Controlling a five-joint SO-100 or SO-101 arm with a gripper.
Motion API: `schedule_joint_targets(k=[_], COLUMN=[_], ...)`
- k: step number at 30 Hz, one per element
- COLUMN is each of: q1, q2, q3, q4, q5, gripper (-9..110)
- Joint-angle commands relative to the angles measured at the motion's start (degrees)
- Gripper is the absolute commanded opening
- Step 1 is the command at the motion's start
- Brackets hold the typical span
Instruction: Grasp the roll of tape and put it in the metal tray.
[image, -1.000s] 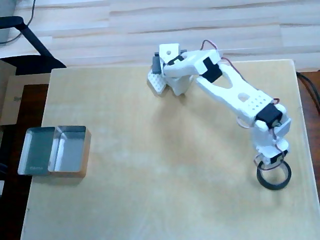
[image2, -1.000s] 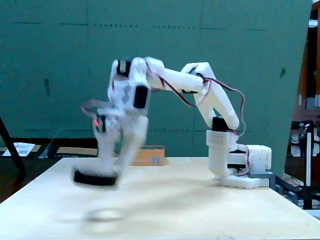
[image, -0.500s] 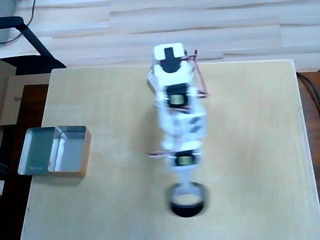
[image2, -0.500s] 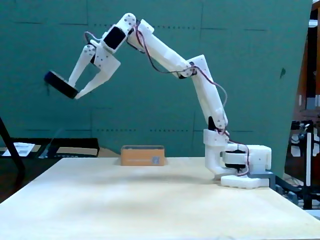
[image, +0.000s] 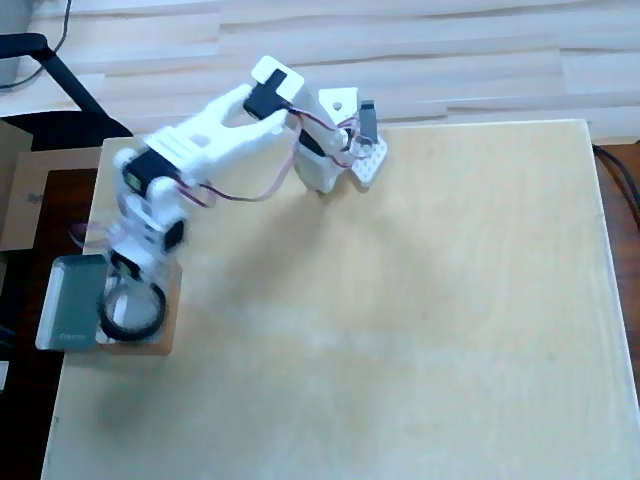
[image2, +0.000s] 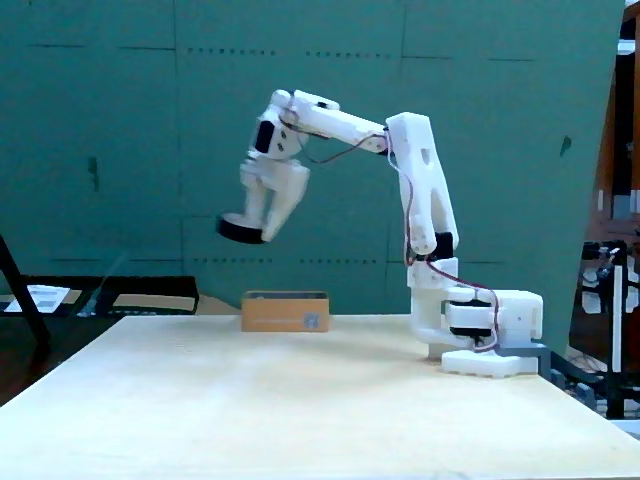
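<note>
The end effector (image2: 256, 232) is clamped on the roll of tape (image: 132, 309), carrying it high above the worktop (image: 400, 330) and, seen from overhead, right over the metal tray (image: 68, 318), presumably so it clears the low walls before release.

A white arm (image2: 420, 190) with black motor blocks and red wires carries a black roll of tape (image: 132, 310) over a silver and grey-green metal tray (image: 70, 315), on a pale wood-grain table (image: 400, 330) before a teal wall (image2: 120, 120).
</note>
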Motion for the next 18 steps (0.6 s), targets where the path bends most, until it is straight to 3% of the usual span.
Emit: schedule_joint_targets(k=[1, 6, 18], q1=[10.4, 16.9, 12.2], q2=[2.8, 2.8, 2.8], q3=[4.3, 14.2, 18.2], q4=[8.7, 2.1, -5.7], q5=[-0.3, -0.5, 3.1], gripper=[0, 0, 0])
